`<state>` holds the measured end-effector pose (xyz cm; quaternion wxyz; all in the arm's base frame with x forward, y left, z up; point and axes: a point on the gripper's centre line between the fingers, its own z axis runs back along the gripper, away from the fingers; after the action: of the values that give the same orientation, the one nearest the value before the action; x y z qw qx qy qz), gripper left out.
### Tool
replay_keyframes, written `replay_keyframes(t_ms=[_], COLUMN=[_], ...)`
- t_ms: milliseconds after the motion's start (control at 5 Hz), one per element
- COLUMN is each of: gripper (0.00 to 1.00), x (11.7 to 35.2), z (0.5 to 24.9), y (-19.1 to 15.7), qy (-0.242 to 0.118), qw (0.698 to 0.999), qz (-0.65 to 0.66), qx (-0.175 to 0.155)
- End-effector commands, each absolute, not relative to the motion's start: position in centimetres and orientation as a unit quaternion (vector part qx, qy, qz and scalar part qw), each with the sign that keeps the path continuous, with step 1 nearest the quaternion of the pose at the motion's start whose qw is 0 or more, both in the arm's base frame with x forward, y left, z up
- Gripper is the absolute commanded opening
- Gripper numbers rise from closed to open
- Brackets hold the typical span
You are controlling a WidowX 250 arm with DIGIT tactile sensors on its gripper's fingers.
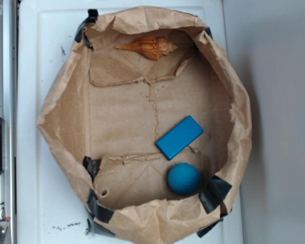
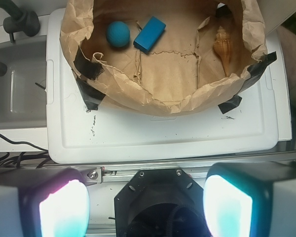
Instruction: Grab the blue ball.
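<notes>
Pincer is spread wide, holding nothing, far from the blue ball in the paper bag.

fingers: blurred and cut off along the bottom of my wrist view
paper bag: its top rim runs past the upper edge there

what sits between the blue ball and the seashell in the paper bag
The blue block lies between the blue ball and the seashell, close beside the ball; clearest in the exterior view.
</notes>
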<state>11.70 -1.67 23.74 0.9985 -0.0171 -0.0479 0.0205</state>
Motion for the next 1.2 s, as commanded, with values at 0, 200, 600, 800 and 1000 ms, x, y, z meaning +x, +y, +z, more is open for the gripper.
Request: replay_keyframes(t_ms=[0,200,600,800,1000], gripper=[1.0,1.0,1.0,1.0,1.0], x=[11.7,14.5,20.2,20.2,20.2], z=[23.7,24.1,22.6,22.6,22.6], y=[-1.7,-2.6,-3.3,-3.3,-3.3], qy=[-0.048,-0.051,-0.059,-0.059,-0.059], qw=[0.998,0.998,0.996,0.996,0.996], qz=[0.02,0.033,-0.061,-0.061,-0.061], qx=[-0.017,-0.034,-0.016,-0.016,-0.016])
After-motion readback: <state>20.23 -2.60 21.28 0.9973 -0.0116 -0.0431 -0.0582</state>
